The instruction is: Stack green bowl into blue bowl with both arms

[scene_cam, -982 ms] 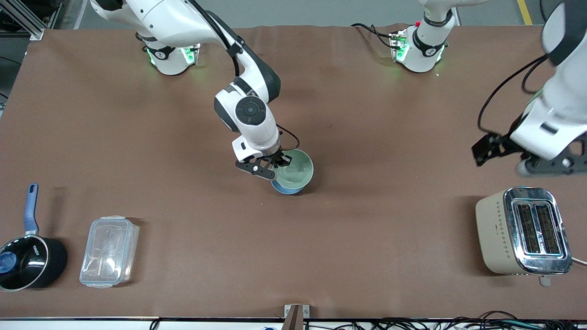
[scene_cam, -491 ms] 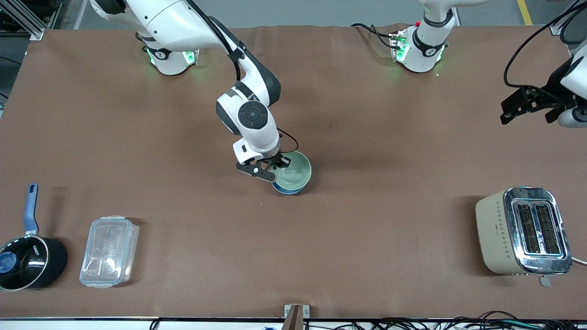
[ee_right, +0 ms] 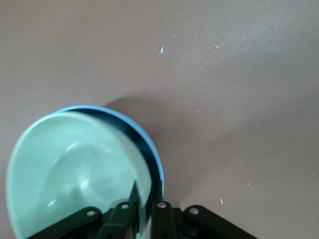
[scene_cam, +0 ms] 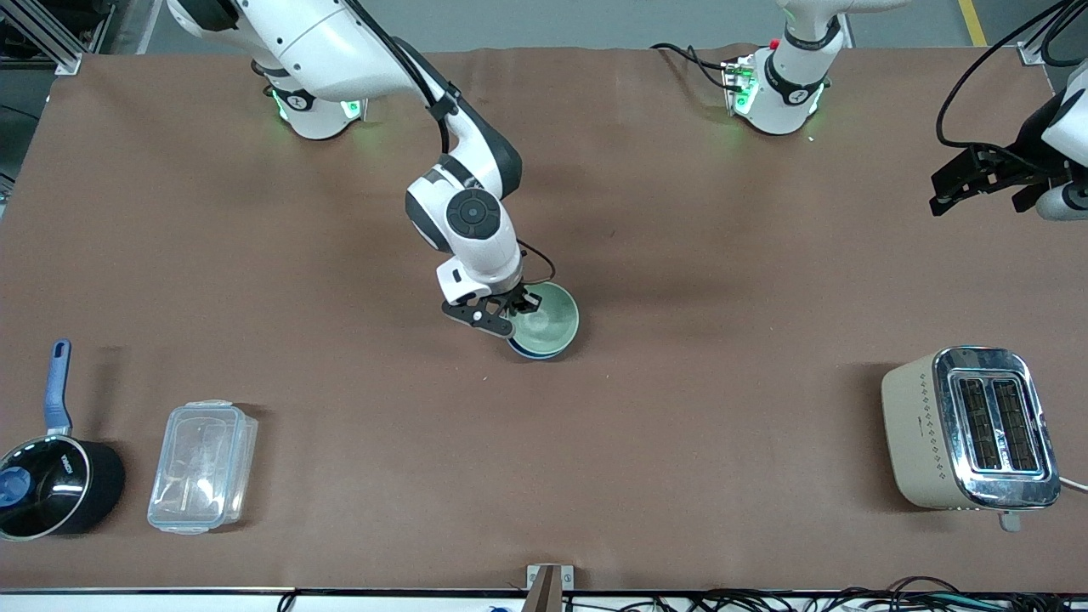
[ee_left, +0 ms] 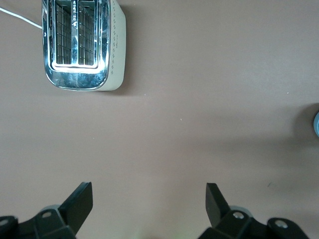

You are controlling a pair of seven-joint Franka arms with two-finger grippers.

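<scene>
The green bowl (scene_cam: pixel 546 320) sits tilted inside the blue bowl (scene_cam: pixel 534 352) at the middle of the table. Only a thin blue rim shows under it. My right gripper (scene_cam: pixel 515 308) is shut on the green bowl's rim, one finger inside and one outside. In the right wrist view the green bowl (ee_right: pixel 75 174) lies in the blue bowl (ee_right: pixel 149 144), with my right gripper (ee_right: pixel 147 201) pinching its rim. My left gripper (scene_cam: pixel 977 180) is open and empty, up in the air at the left arm's end of the table. Its fingers (ee_left: pixel 79 204) stand wide apart in the left wrist view.
A cream and chrome toaster (scene_cam: pixel 969 429) stands at the left arm's end, near the front camera; it also shows in the left wrist view (ee_left: pixel 82 45). A clear lidded box (scene_cam: pixel 202 466) and a black saucepan with a blue handle (scene_cam: pixel 51 476) lie at the right arm's end.
The left arm has swung up and away from the toaster toward its end of the table. The right gripper has lowered the green bowl deeper into the blue bowl.
</scene>
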